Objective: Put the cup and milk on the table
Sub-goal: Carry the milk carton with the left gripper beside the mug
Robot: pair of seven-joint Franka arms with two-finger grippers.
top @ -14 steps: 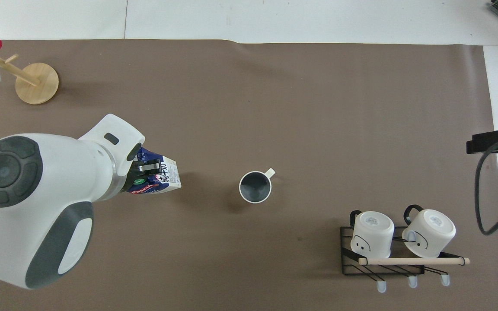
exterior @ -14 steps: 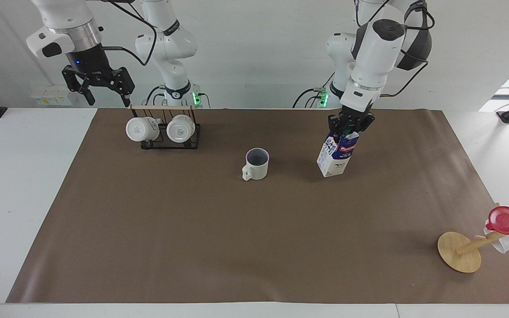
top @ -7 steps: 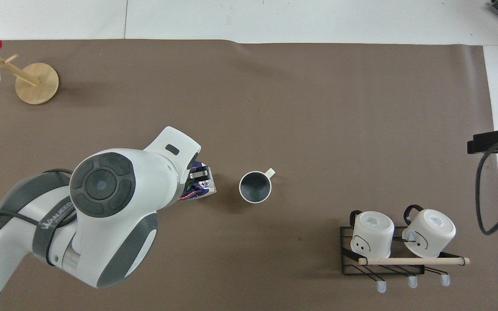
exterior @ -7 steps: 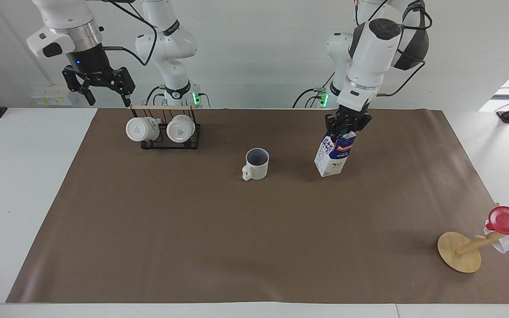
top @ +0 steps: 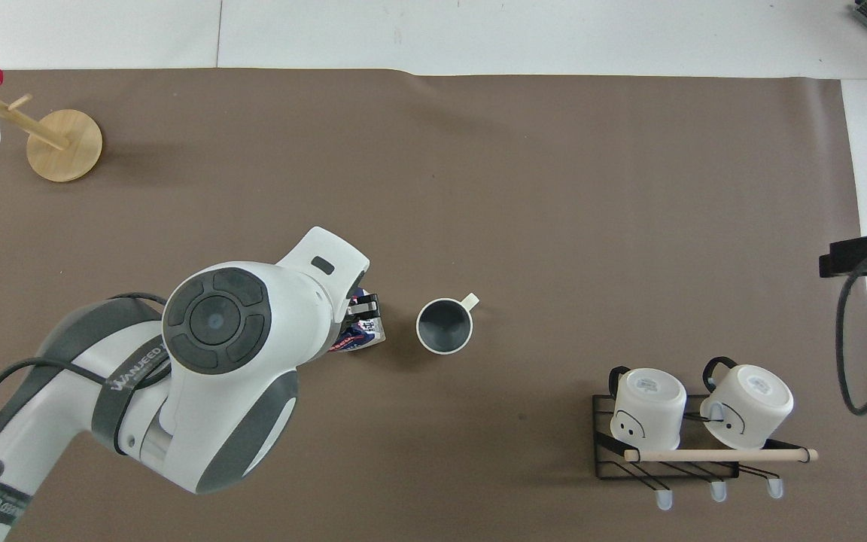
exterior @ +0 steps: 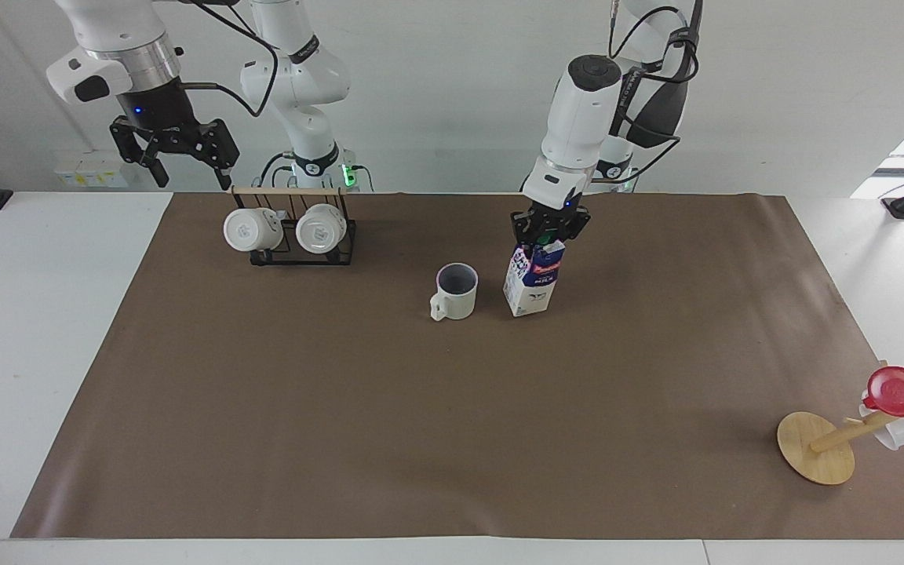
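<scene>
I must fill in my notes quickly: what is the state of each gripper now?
Left gripper: shut on the top of the milk, beside the cup.
Right gripper: open, empty, waiting above the mug rack.

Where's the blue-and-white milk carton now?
In the facing view, the blue-and-white milk carton stands mid-mat beside the cream ceramic mug, toward the left arm's end, with the left gripper clamped on its top.

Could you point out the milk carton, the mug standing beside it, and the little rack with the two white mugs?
milk carton [exterior: 532, 284], facing view, white front face.
mug [exterior: 457, 301], facing view, outer wall below the rim.
rack [exterior: 289, 191], facing view, wooden top bar.
</scene>
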